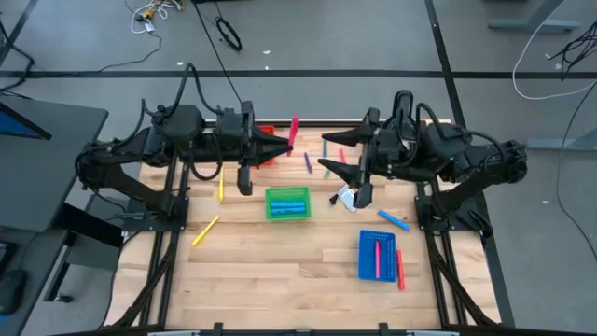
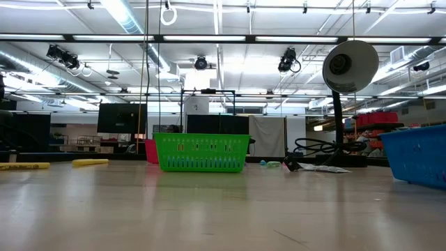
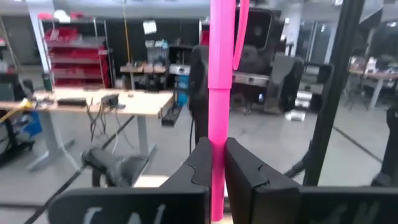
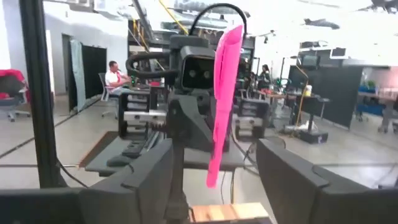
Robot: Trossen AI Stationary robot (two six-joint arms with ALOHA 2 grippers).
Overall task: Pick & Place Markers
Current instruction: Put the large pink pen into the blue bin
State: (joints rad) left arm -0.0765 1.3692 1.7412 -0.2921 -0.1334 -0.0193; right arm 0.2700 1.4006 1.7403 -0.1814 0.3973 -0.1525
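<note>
A pink marker (image 1: 294, 131) stands upright above the table's far middle, with my left gripper (image 1: 284, 146) shut on it. My right gripper (image 1: 328, 154) faces it from the right, open. In the right wrist view its fingers stand on either side of the pink marker (image 4: 224, 93) without touching it. Loose on the table lie two yellow markers (image 1: 221, 187) (image 1: 205, 231), a purple one (image 1: 308, 161), a green one (image 1: 326, 169), two blue ones (image 1: 393, 220) and two red ones (image 1: 400, 271). Both grippers are out of the low view. My left gripper pinches the pink marker's lower part (image 3: 216, 163) between its two fingers. The fingers lie level, come from the table's left and cross the marker. The marker stands upright, clear of the table, with most of its length above the fingers and a short end below.
A green tray (image 1: 287, 203) with blue markers stands mid-table. A blue tray (image 1: 378, 254) holding a pink marker is at the near right. A red tray (image 1: 267, 133) shows partly under my left gripper. A white card (image 1: 347, 196) lies under my right arm.
</note>
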